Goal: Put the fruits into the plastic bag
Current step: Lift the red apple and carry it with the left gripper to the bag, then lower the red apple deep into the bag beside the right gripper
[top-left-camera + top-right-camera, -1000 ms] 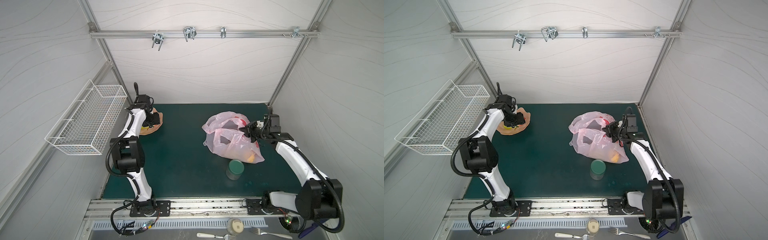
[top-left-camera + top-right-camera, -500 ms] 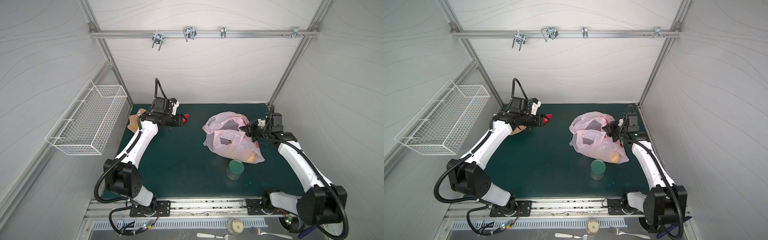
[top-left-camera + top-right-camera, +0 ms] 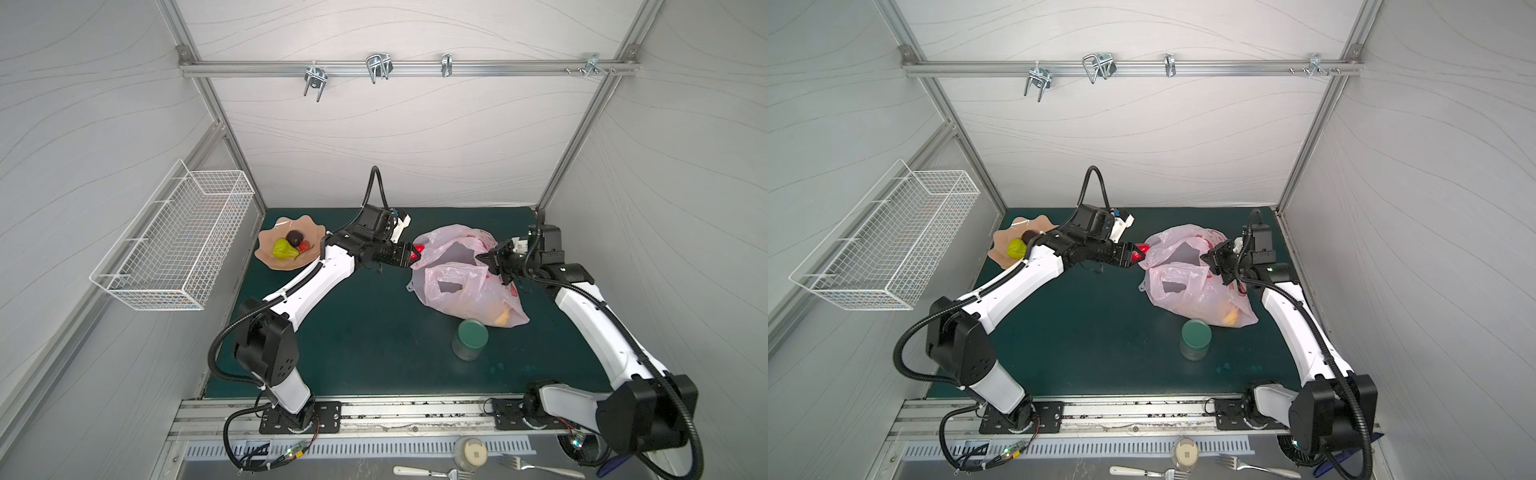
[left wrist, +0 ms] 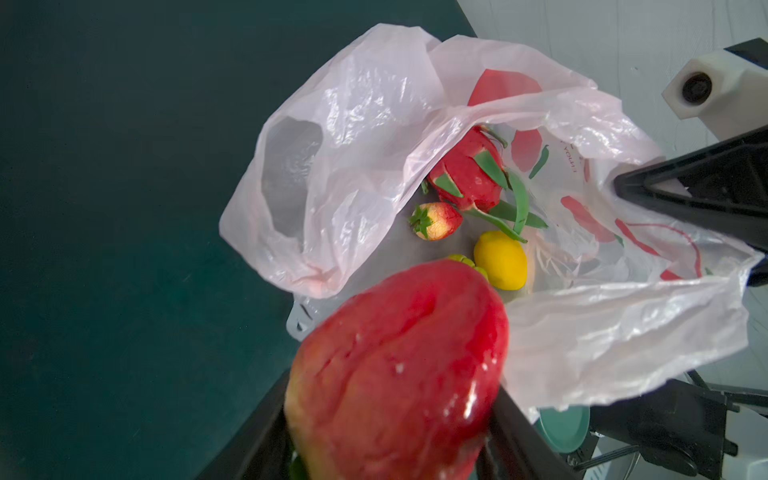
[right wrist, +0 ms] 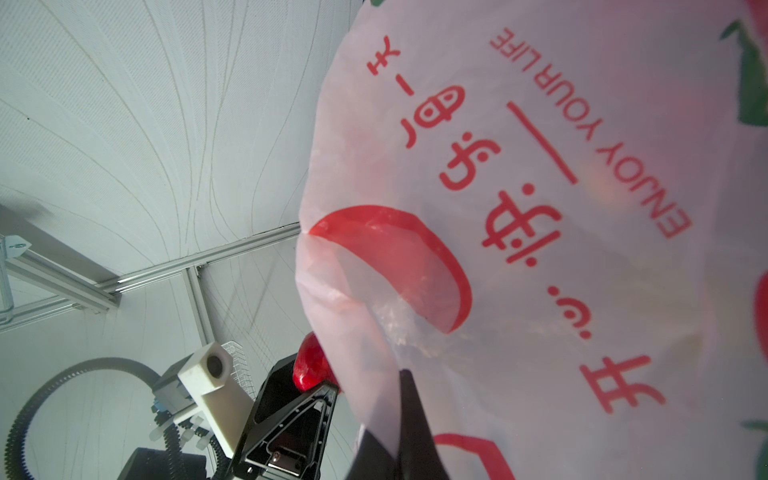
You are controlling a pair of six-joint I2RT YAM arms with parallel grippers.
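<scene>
At centre frame in both top views, a glossy red fruit [image 4: 399,365] is gripped across its widest part by the left gripper [image 3: 411,257]. The jaws are part-way closed on it, just at the edge of the plastic bag [image 3: 465,286] nearer frame left. The skin is seen to be smooth and shiny, red shading to yellow on one side. It is judged light, rigid and somewhat slippery, and best taken about the middle, as it is now.

The bag is a thin, crinkled, translucent pink film with red prints. It is judged limp and liable to collapse unless taken by its rim or handle. Its rim toward frame right is pinched by the fully closed right gripper [image 3: 488,262], so the mouth is held open toward the fruit.

Inside the bag, a dragon fruit [image 4: 465,174], a strawberry [image 4: 436,222] and a lemon [image 4: 500,259] are seen.

At the left of the top views, a scalloped peach dish [image 3: 266,257] carries a yellow-green fruit [image 3: 284,249], a dark round fruit [image 3: 294,237] and a small red fruit [image 3: 304,246]. A green-lidded jar [image 3: 470,338] stands just below the bag.
</scene>
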